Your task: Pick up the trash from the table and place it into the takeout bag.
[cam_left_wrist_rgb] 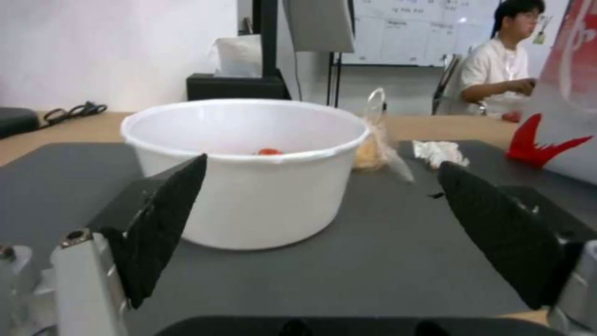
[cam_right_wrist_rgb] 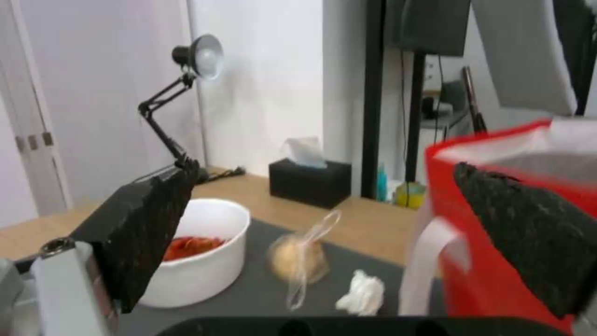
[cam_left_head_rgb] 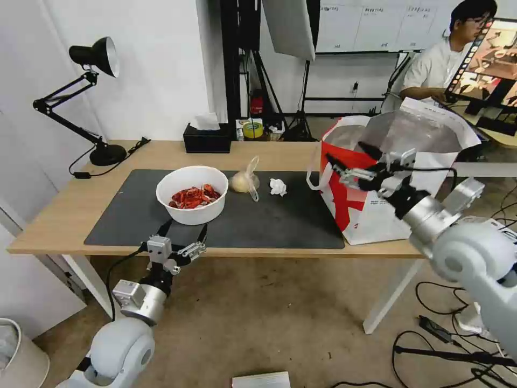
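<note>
Head view is showing the left gripper [cam_left_head_rgb: 184,230] hovering at the worktop's [cam_left_head_rgb: 54,215] near edge, fingers spread wide and empty, just before the white bowl [cam_left_head_rgb: 192,194] of crayfish shells. Right gripper [cam_left_head_rgb: 349,157], fingers likewise released, is hanging beside the takeout bag's [cam_left_head_rgb: 371,215] red panel. Knotted bag [cam_left_head_rgb: 243,181] and tissue [cam_left_head_rgb: 278,186] are lying between bowl and takeout bag.

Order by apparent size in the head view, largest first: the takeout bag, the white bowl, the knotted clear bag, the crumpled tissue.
1. takeout bag
2. white bowl
3. knotted clear bag
4. crumpled tissue

All sit at a similar distance, so the order is dependable.
</note>
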You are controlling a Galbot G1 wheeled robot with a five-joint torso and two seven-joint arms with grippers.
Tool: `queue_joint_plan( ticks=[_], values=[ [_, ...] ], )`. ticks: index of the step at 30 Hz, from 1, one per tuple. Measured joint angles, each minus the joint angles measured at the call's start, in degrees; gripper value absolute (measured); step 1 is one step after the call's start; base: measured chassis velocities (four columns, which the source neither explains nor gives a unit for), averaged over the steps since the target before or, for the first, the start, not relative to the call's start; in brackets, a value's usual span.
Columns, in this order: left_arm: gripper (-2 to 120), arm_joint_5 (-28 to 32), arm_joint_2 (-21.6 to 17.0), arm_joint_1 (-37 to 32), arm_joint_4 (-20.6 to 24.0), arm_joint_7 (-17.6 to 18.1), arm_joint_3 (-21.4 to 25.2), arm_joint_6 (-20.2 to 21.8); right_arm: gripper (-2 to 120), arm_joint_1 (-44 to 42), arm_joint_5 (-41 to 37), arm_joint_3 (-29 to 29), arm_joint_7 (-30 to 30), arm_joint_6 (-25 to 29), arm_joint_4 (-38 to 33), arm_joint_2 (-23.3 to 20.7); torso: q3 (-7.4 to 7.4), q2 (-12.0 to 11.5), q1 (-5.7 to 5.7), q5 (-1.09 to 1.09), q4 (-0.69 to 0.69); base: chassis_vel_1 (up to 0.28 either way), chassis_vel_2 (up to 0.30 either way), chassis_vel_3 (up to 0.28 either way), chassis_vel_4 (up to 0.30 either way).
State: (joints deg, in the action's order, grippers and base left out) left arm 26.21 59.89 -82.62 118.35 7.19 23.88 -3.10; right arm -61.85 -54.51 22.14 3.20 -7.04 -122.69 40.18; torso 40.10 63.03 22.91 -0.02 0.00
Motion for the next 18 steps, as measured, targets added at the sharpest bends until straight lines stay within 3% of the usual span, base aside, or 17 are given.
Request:
queue_joint_plan(
  ticks=[7, 18],
  values=[
    [100, 0.41, -0.16, -1.41, -1.88, -0.81, 2.52, -0.66, 100, -7.5, 2.25, -0.39, -1.59, 0.15, -0.59, 3.14, 0.0, 0.0, 0.0, 0.02, -0.01, 0.0, 0.0, 0.0, 0.0],
    [100, 2.44, -0.29, -3.96, -3.61, -3.53, 3.82, -1.49, 100, -15.42, 9.75, -1.16, -1.92, 6.28, 5.47, 7.53, 0.01, 0.0, 0.01, 0.03, -0.01, 0.0, 0.0, 0.0, 0.0]
  ],
)
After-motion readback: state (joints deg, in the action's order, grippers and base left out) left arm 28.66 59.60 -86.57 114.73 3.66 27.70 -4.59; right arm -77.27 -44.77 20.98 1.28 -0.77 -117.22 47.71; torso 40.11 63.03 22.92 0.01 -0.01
